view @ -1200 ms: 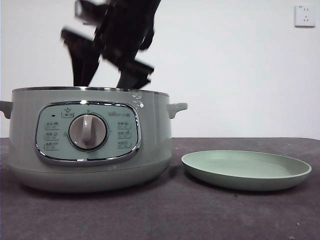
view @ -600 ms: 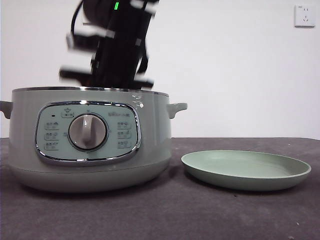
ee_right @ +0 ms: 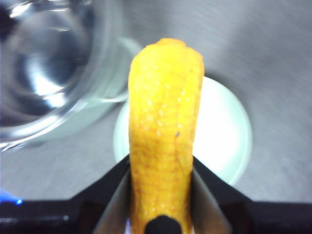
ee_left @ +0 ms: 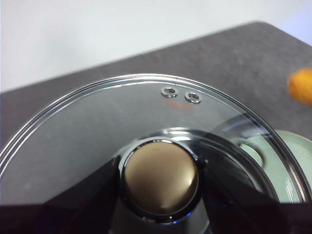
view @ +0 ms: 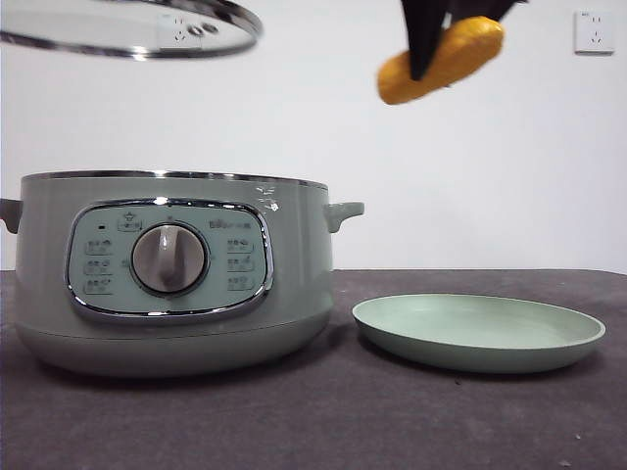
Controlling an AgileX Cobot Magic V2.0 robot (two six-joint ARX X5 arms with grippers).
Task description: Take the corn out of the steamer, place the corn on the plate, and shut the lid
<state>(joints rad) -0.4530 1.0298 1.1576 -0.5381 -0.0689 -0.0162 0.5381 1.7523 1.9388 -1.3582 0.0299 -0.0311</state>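
Note:
The yellow-orange corn (view: 443,61) hangs high in the air above the left part of the plate, with my right gripper (view: 428,44) shut on it; in the right wrist view the corn (ee_right: 165,131) sits between the two jaws of the right gripper (ee_right: 161,195). The pale green steamer (view: 176,269) stands open at the left. My left gripper (ee_left: 160,178) is shut on the knob of the glass lid (ee_left: 146,126), and the lid (view: 132,27) is held up high over the steamer. The pale green plate (view: 478,333) lies to the right of the steamer with nothing on it.
A dark grey tabletop (view: 313,421) carries the steamer and plate. A white wall with a socket (view: 597,31) stands behind. The steamer's side handle (view: 345,211) points toward the plate.
The dark arm that reached into the steamer has risen out and moved right, carrying the corn above the table. The lid now shows at the top left.

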